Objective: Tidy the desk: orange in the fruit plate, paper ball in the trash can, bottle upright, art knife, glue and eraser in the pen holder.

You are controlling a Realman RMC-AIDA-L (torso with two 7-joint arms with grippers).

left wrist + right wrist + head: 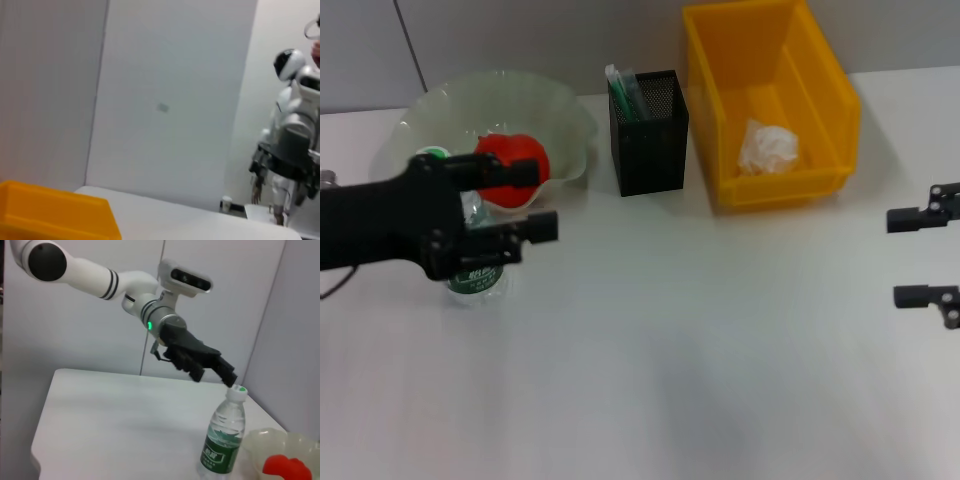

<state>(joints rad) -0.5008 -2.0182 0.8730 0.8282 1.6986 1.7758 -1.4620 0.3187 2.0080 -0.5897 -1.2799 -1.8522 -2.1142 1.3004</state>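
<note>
We see the left gripper (pixel 528 200) above the bottle (pixel 475 270), with its two fingers spread apart and nothing between them. In the right wrist view the fingertips (pixel 229 377) sit just over the green cap; we cannot tell if they touch it. The bottle stands upright on the table (pixel 670 360), just in front of the fruit plate (pixel 560 120). In the plate lies a red-orange fruit (pixel 515 170), partly behind the gripper. To the right of the plate stands the black mesh pen holder (pixel 650 135) with some green-white things inside. Beside it is the yellow bin (pixel 770 100) with the paper ball (pixel 768 148) in it. The right gripper (pixel 920 255) is moving at the right edge, its fingers apart, holding nothing.
</note>
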